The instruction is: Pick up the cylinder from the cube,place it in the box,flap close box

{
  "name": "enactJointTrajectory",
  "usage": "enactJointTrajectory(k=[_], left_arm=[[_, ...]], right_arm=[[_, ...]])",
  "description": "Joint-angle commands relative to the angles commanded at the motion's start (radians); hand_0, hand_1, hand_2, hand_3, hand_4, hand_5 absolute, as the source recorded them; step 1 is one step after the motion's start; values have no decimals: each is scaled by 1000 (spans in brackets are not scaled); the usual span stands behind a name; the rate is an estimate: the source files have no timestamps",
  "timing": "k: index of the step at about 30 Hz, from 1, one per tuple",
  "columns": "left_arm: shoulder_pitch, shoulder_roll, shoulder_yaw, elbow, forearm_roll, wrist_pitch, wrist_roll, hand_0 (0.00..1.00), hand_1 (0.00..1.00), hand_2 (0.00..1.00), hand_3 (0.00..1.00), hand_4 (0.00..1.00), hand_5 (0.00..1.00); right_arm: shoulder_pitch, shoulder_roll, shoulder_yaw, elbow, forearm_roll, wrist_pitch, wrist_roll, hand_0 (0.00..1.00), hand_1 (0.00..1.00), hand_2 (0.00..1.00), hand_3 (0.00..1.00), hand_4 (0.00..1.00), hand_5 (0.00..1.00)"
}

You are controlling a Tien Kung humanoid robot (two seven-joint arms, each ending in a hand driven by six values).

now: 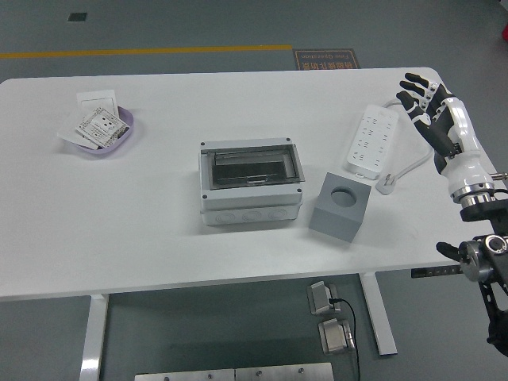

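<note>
This looked like a robotics lab or test hall rather than a home. The floor (198, 24) was bare grey concrete with a yellow line (143, 52) painted across it and a printed mat (326, 59) lying beyond the table. The white table (159, 214) stood on plain metal legs (93, 337), with small grey devices (329, 317) and a cable on the ground beneath it and steel plates (234, 373) at the bottom edge. A white power strip (371, 141) lay on top, and a black-and-white robot hand (432, 111) reached in from the right
</note>
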Motion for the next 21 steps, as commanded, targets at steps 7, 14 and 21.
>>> enactJointTrajectory(k=[7, 14, 21], left_arm=[[0, 1, -1, 0, 2, 0, -1, 591, 659, 606, 602, 668, 294], [0, 1, 2, 0, -2, 0, -1, 592, 659, 606, 601, 668, 294], [1, 1, 0, 0, 2, 0, -2, 591, 659, 606, 602, 668, 294]], right_arm=[[0, 1, -1, -2, -1, -1, 1, 845, 754, 781, 787, 894, 552], [-1, 1, 2, -3, -2, -5, 3, 842, 752, 779, 786, 892, 549], [-5, 0, 3, -4, -1, -9, 7, 840, 751, 778, 790, 889, 548]])
